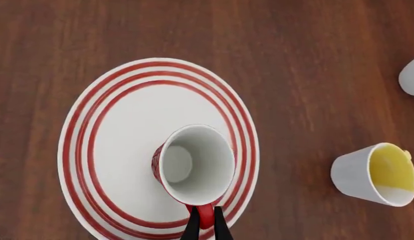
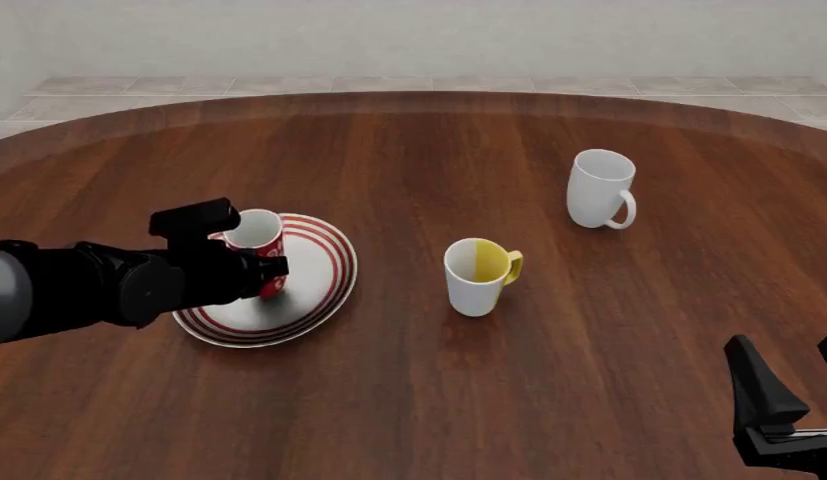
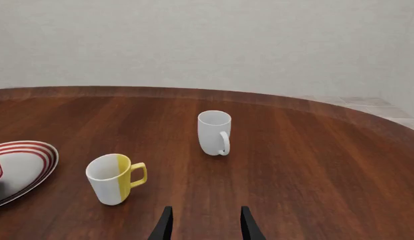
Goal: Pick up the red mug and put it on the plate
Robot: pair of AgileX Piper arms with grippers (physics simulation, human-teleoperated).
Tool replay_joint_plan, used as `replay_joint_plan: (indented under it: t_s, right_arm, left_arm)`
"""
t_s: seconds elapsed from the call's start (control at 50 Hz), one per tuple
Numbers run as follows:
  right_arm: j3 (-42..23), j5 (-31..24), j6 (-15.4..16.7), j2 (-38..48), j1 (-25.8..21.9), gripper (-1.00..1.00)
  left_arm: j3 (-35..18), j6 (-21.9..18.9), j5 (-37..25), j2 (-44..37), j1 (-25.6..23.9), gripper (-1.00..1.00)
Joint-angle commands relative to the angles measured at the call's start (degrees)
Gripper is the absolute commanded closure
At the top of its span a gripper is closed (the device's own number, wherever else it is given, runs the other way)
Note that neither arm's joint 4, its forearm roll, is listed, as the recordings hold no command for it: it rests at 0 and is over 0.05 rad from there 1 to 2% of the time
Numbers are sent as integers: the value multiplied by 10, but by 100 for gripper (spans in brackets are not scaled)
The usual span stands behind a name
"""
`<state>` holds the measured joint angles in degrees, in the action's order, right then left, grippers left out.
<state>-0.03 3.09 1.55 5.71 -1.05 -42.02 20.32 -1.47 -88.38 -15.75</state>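
The red mug (image 2: 257,238), red with white patterning and white inside, is upright over the left part of the plate (image 2: 322,272), a round white plate with red rings. I cannot tell whether it rests on the plate or hangs just above it. My left gripper (image 2: 269,268) is shut on the mug's red handle. In the left wrist view, the fingers (image 1: 192,226) pinch the handle, with the mug (image 1: 196,162) over the plate (image 1: 126,130). My right gripper (image 2: 793,400) is open and empty at the near right; it also shows in the right wrist view (image 3: 205,225).
A white-and-yellow mug (image 2: 480,275) stands just right of the plate. A plain white mug (image 2: 600,190) stands farther back right. Both show in the right wrist view, the yellow one (image 3: 113,178) and the white one (image 3: 214,132). The round wooden table's edge (image 2: 413,97) curves along the back.
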Motion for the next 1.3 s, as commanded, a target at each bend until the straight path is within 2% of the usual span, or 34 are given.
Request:
replay_joint_plan:
  t_s: [0.02,1.14,1.3]
  right_arm:
    - [0,-1,-1,-1,0,-100]
    - [0,-2,1,0,-2,-100]
    - [0,-8,0,-6,-1,-100]
  left_arm:
    - [-1,-2,3,-4,5,100]
    - [4,11,18,-31,8,100]
    - [6,23,23,-31,0,100]
